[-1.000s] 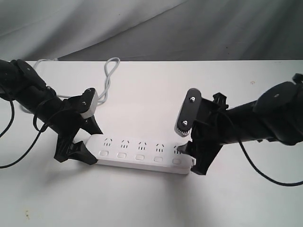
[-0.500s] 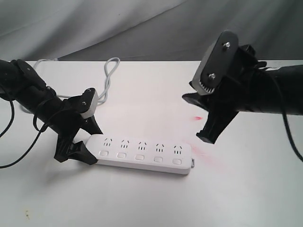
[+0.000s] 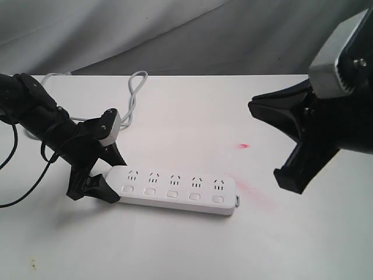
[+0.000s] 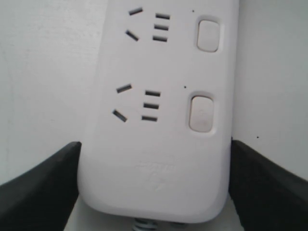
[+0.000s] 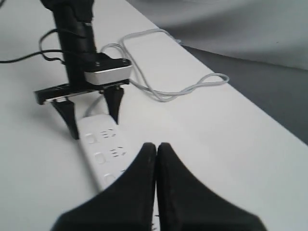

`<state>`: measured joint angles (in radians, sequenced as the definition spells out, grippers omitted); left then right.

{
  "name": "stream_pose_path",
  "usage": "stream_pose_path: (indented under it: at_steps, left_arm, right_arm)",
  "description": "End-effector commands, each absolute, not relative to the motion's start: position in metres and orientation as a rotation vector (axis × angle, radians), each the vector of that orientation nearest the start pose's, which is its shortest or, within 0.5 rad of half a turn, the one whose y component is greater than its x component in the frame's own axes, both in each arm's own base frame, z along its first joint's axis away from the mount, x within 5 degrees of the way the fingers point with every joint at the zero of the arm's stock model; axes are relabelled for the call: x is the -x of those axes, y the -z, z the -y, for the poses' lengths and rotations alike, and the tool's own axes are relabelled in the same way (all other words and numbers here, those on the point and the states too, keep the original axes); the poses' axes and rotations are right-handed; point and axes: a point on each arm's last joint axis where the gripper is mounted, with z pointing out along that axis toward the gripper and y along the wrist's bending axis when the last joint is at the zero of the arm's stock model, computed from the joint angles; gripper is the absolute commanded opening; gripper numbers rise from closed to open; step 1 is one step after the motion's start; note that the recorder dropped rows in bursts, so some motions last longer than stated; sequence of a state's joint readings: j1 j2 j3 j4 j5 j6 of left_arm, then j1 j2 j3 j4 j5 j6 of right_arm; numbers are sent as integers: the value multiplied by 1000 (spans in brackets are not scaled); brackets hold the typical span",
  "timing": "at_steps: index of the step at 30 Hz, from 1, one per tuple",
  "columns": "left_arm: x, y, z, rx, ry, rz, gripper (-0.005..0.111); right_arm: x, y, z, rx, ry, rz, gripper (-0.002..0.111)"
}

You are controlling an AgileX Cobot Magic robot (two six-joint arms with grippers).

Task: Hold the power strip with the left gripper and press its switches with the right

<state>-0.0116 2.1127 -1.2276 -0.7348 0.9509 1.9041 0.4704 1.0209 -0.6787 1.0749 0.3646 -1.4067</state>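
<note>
The white power strip [image 3: 175,186] lies flat on the white table, with its five switches [image 3: 172,193] in a row along its near side. My left gripper [image 3: 113,175] is shut on the strip's left, cord end, one black finger against each long side [image 4: 154,178]. Two switches [image 4: 201,113] show in the left wrist view. My right gripper [image 5: 156,145] is shut and holds nothing, its fingers touching. It hangs in the air to the right of and above the strip's right end, well clear of it; its black fingers [image 3: 274,114] point left.
The grey cord [image 3: 134,93] loops from the strip's left end to the table's back left. Red marks [image 3: 243,145] stain the table near the strip's right end. A dark cloth hangs behind the table's back edge [image 3: 245,74].
My right gripper has lifted off the strip's right end and drawn back up and to the right. The left gripper and the strip have stayed put.
</note>
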Motion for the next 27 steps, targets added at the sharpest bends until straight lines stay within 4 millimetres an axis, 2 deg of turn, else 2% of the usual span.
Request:
stream_pose_path:
  at_steps: [1,6,8,11,14,16,21,24,27]
  left_arm:
    - [-364,-102,55,-1798,667,-2059,64]
    - [-364,-102,55,-1798,663,-2060,64]
    - [-364,-102,55,-1798,663,-2060,64]
    - [-364,-102,55,-1798,666,-2059,64]
    - [-364,-102,55,-1798,666,-2059,64]
    - [-364,-102,55,-1798,666,-2059,64]
    - [-364,-102,55,-1798,666,-2059,64]
    - [-364,-102,55,-1798,666,-2059,64]
    - [-364,-102,55,-1798,666,-2059,64]
  right_arm:
    - [-166,-304,-122,994,-478,-1769,0]
    - [-167,-304,-122,991,-474,-1769,0]
    - [-162,-311,-116,972,-439,-1731,0]
    - [-143,-323,-93,881,-362,-1659,0]
    - [-117,-327,-64,760,-259,-1601,0]
    - [-101,-327,-53,709,-208,-1567,0]
    - [-70,-318,-35,561,-59,-1491,0]
    - [-59,-307,-31,508,4,-1476,0]
    - [-56,-297,-30,450,-29,-1493,0]
